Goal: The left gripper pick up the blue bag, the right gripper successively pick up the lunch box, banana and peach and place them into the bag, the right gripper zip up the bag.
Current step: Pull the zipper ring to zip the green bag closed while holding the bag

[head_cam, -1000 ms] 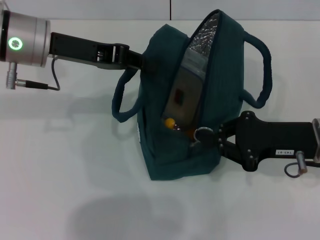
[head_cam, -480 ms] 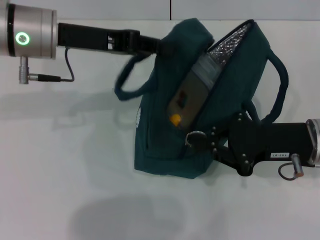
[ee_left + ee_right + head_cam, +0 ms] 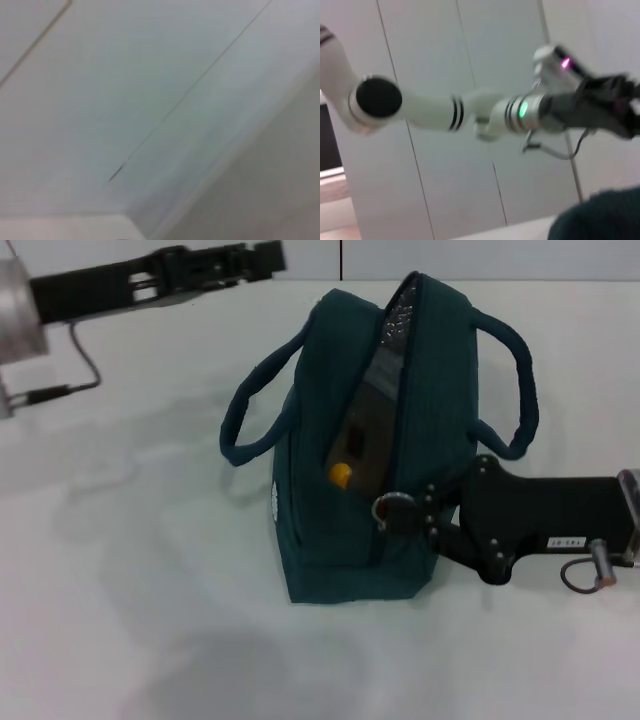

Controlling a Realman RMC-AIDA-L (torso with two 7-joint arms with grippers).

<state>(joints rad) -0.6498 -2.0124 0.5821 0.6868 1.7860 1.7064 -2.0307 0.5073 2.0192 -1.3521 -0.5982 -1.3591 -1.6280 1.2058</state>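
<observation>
The blue bag (image 3: pixel 330 500) stands on the white table (image 3: pixel 140 570), both handles free. Its zip gapes along the top and shows silver lining, the grey lunch box (image 3: pixel 372 425) and a yellow-orange bit (image 3: pixel 341 474); I cannot tell whether that bit is banana or peach. My right gripper (image 3: pixel 392 512) is pressed against the bag's near end at the low end of the zip line, shut on the zipper pull. My left gripper (image 3: pixel 262 257) is raised at the far left, apart from the bag, open and empty. It also shows in the right wrist view (image 3: pixel 612 102), above the bag's edge (image 3: pixel 600 215).
The table's far edge meets a pale wall (image 3: pixel 450 255) just behind the bag. The left arm's cable (image 3: pixel 75 360) hangs at the far left. The left wrist view shows only pale wall panels (image 3: pixel 150 100).
My left gripper has let go of the bag and pulled away up and to the left. The bag has settled upright on the table and its opening has narrowed. The right gripper stays at the bag's end.
</observation>
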